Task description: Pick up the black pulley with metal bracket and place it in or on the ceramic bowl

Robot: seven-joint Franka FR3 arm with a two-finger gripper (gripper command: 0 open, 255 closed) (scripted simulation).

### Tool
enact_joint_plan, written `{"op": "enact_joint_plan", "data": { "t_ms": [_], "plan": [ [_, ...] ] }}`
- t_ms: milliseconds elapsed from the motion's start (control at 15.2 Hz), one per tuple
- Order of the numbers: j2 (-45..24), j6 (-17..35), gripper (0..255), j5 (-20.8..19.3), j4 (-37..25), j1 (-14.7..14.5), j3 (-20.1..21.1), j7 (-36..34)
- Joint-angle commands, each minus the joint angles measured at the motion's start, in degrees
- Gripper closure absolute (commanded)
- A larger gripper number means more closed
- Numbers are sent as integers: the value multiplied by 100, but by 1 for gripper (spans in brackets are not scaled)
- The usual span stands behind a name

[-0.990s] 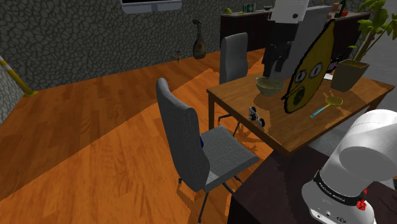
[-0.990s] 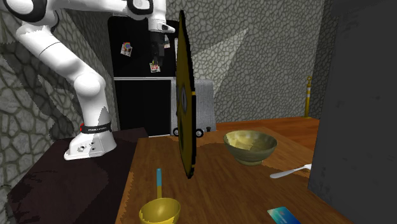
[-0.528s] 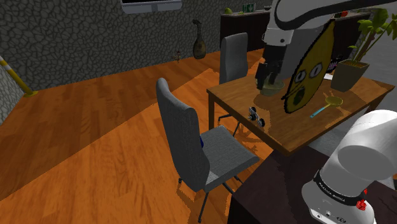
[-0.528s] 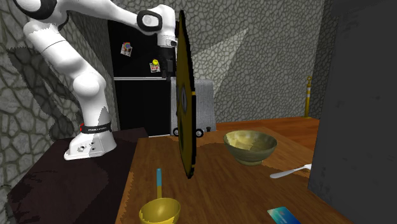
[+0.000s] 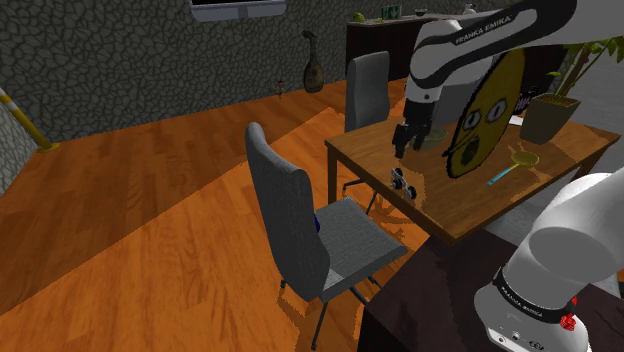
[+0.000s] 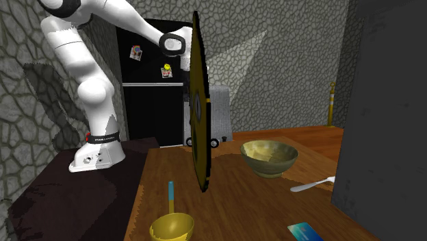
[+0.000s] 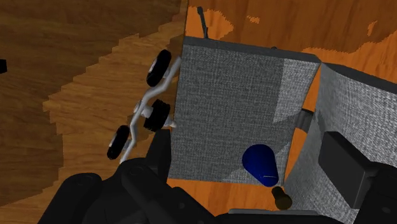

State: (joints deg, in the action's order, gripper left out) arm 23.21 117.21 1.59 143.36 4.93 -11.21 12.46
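Wrist view has the black-wheeled pulley (image 7: 145, 114), with its pale metal bracket, lying on the wooden worktop (image 7: 83, 108) right at its edge, close ahead of one finger of the claw (image 7: 251, 156). The claw's two black fingers stand wide apart and clasp nothing. Between them, beyond the worktop's edge, show a grey chair seat (image 7: 229, 95) and a blue rounded part (image 7: 261, 162).

In the shoulder view the claw (image 5: 404, 143) hangs above the pulley (image 5: 403, 183), apart from it. The pulley sits at the worktop edge facing the nearer grey chair (image 5: 300, 235).

Just beside the arm a flat yellow board (image 5: 485, 105) with a banana face stands upright. A small yellow scoop (image 5: 517, 160) with a blue handle lies past it, and a potted plant (image 5: 555, 110) stands farther back.

The second exterior view shows the board (image 6: 198, 103) edge-on, standing between the arm's stand and the olive-green bowl (image 6: 269, 157), which sits upright on the worktop well apart from the claw.
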Motion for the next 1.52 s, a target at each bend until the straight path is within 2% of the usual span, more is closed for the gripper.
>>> {"op": "enact_joint_plan", "data": {
  "t_ms": [0, 330, 726, 1188, 1452],
  "plan": [
    [-351, 346, 0, 10, 6, 45, -124, 125],
    [-1359, 1182, 0, 205, -104, 94, -378, 443],
    [-2601, 1961, 0, 690, -454, 177, -567, 939],
    [-3050, 2498, 0, 999, -331, 172, -490, 1154],
    [-3090, 2542, 0, 1028, -324, 174, -480, 1174]
  ]
}}
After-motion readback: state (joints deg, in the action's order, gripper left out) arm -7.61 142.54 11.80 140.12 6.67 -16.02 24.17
